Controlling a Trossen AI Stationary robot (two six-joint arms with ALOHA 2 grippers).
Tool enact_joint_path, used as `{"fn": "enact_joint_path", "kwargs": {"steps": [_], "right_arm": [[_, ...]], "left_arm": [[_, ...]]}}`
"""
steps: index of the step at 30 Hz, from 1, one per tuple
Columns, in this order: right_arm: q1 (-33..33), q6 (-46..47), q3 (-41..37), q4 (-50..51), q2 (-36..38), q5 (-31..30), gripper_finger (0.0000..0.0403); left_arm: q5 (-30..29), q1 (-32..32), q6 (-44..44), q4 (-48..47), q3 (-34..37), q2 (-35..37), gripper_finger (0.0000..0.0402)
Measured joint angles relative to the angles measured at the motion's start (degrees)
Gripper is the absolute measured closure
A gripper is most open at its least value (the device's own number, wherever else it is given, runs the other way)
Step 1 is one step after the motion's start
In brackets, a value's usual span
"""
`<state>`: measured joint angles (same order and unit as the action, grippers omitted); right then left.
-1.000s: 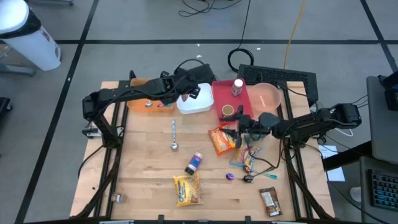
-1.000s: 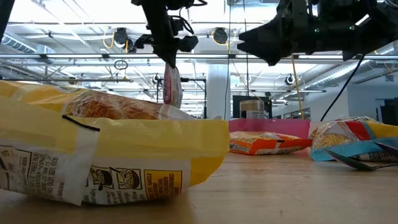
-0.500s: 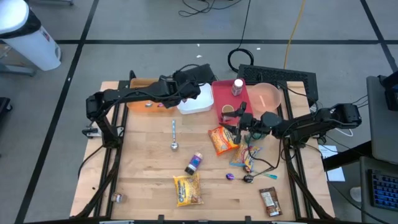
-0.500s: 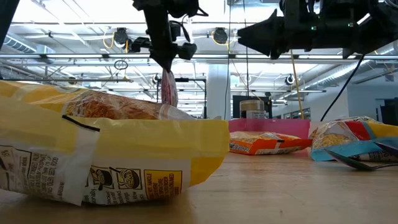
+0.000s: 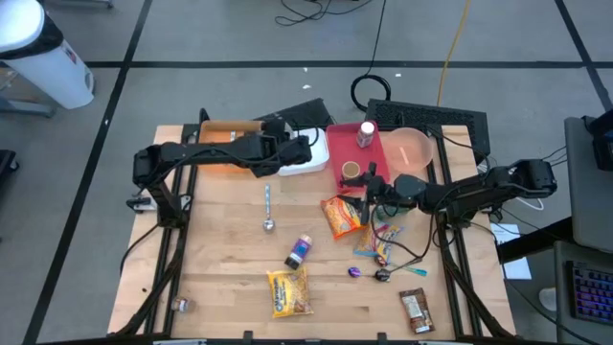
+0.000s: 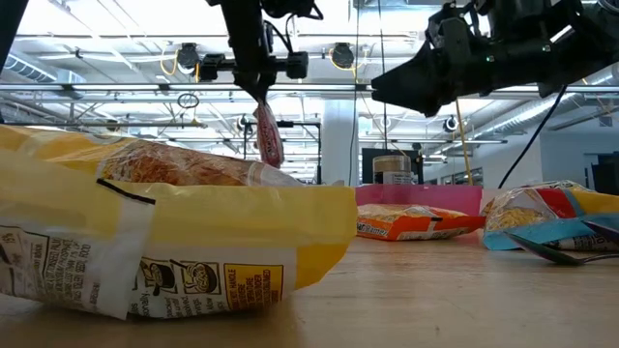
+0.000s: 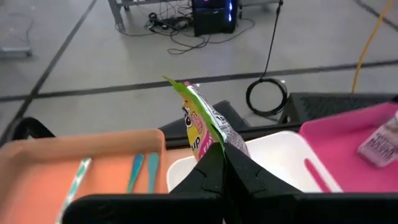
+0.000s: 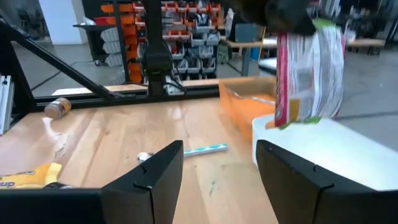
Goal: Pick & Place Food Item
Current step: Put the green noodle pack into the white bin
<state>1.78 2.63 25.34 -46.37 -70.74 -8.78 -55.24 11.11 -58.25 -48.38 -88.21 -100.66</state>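
A small green, pink and yellow snack packet [image 7: 202, 127] hangs from my shut left gripper [image 7: 224, 177] above the white bin [image 7: 280, 155] at the table's far side. The low view shows the packet [image 6: 268, 135] dangling tilted, and in the right wrist view the packet [image 8: 308, 68] hangs over the bin's rim. My right gripper [image 8: 217, 168] stands open at mid-right, above the orange chip bag [image 5: 340, 213], with nothing between its fingers. My left gripper pinches one end of the packet [image 7: 214, 148] between its two fingers, which slant down toward the table's far side. The rest of the packet hangs free below the fingers, tilted, clear of the bin and the table.
An orange tray [image 7: 62, 168] with utensils lies left of the bin, a pink tray [image 5: 350, 153] with a bottle [image 5: 367, 133] to its right. On the table lie a spoon [image 5: 268, 206], a small bottle [image 5: 299, 251], a yellow chip bag [image 5: 289, 290], wrappers [image 5: 383, 240] and a bar [image 5: 416, 309].
My left gripper has shifted a little toward the table's near edge and sunk slightly, rolling its wrist. The packet has turned with it and now hangs tilted. My right gripper has tipped slightly downward.
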Motion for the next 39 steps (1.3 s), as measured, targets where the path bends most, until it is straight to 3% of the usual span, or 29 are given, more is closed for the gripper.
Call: {"fn": "enact_joint_path", "kwargs": {"steps": [6, 14, 22, 34, 39], "right_arm": [[-0.06, 3.06, -1.73, -2.36, -0.02, 0.05, 0.0204], [-3.54, 6.14, -8.52, -13.68, -0.01, -0.04, 0.0204], [-6.91, 6.16, -12.8, -15.84, 0.0, -0.13, 0.0204], [-11.36, 6.15, -13.4, -15.78, 0.0, -0.15, 0.0204], [-11.7, 6.36, -13.4, -15.44, 0.0, -0.2, 0.0206]], "left_arm": [[-1.22, -0.89, -7.1, -2.59, -0.04, -2.26, 0.0401], [-3.02, -1.25, -13.85, -5.18, -0.01, -5.37, 0.0401], [-2.28, -1.55, -13.97, -8.09, -0.01, -7.56, 0.0401], [1.67, -1.26, -10.04, -10.06, -0.03, -9.94, 0.0401], [3.44, -0.95, -12.04, -14.95, -0.03, -9.89, 0.0401]]}}
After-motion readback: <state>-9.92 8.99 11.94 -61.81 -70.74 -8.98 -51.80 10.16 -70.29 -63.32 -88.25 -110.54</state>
